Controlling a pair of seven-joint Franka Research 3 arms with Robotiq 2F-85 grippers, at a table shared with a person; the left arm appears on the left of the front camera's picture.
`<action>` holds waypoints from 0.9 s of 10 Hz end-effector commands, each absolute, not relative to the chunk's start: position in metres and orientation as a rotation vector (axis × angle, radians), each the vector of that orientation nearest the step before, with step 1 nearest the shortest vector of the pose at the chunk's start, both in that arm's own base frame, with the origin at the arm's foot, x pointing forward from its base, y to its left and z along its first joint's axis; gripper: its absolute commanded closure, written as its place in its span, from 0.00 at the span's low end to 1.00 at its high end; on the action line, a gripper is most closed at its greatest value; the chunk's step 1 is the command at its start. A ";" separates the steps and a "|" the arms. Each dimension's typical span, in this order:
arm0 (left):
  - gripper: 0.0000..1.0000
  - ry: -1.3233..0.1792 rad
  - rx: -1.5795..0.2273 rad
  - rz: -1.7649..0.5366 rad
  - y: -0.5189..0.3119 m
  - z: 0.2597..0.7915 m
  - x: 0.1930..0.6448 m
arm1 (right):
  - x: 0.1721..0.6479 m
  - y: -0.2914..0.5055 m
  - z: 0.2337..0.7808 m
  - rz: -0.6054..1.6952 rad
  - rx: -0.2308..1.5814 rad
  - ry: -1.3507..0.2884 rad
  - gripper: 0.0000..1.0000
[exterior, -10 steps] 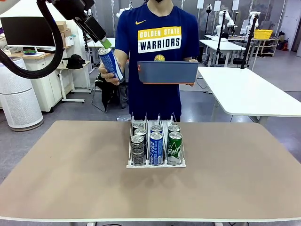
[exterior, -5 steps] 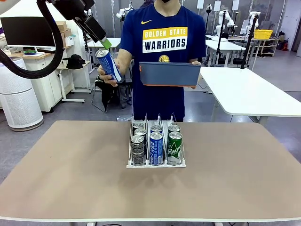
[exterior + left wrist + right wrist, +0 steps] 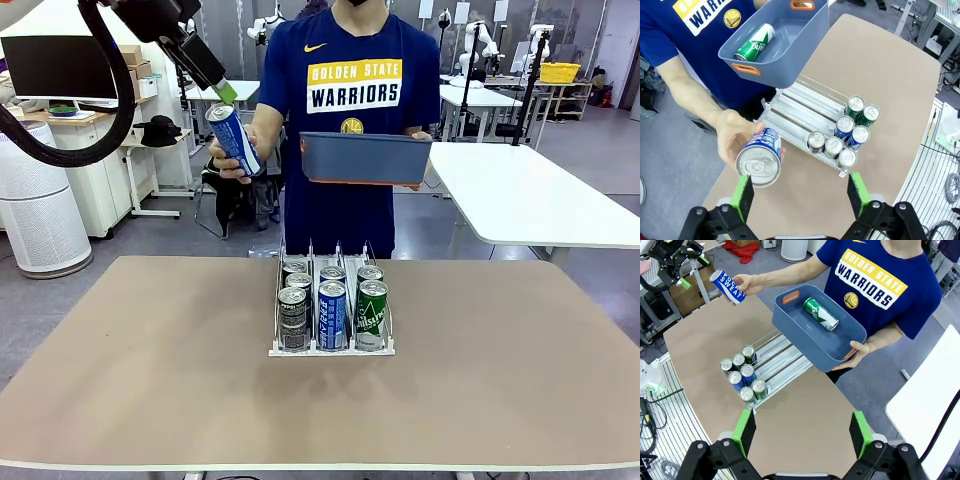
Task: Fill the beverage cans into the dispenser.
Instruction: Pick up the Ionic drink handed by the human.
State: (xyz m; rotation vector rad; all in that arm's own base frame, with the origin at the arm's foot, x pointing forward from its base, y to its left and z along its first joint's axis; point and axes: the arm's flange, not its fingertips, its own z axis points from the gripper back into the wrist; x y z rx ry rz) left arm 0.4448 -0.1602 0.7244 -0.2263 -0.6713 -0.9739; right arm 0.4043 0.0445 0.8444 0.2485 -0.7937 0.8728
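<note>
The clear three-lane dispenser (image 3: 330, 351) stands mid-table with several beverage cans (image 3: 332, 312) lined up at its front: dark, blue and green. From above, its far lanes (image 3: 800, 107) lie bare behind the cans (image 3: 845, 135). A person's hand holds a blue can (image 3: 233, 140) high over the far left table edge, just under my open left gripper (image 3: 225, 95). In the left wrist view that can (image 3: 760, 160) sits beside one green finger (image 3: 744, 197). The right gripper (image 3: 802, 432) is open with nothing in it, high above the dispenser (image 3: 782, 357).
The person's other hand holds a blue-grey tub (image 3: 365, 158) with one green can (image 3: 821, 314) lying in it, above the table's far edge. The brown table (image 3: 150, 380) is bare around the dispenser. A white table (image 3: 530, 200) stands behind to the right.
The person has shifted slightly to the right, carrying the tub with them. The blue can has stayed just under the left gripper. Neither arm has moved.
</note>
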 end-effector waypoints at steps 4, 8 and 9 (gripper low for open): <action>0.00 -0.648 -0.181 -1.007 -0.161 0.722 0.449 | 0.404 0.046 0.844 0.877 0.256 -0.789 0.00; 0.00 -0.613 -0.171 -1.068 -0.157 0.719 0.451 | 0.404 0.046 0.844 0.877 0.256 -0.789 0.00; 0.00 -0.614 -0.163 -1.071 -0.157 0.719 0.451 | 0.404 0.046 0.844 0.877 0.256 -0.789 0.00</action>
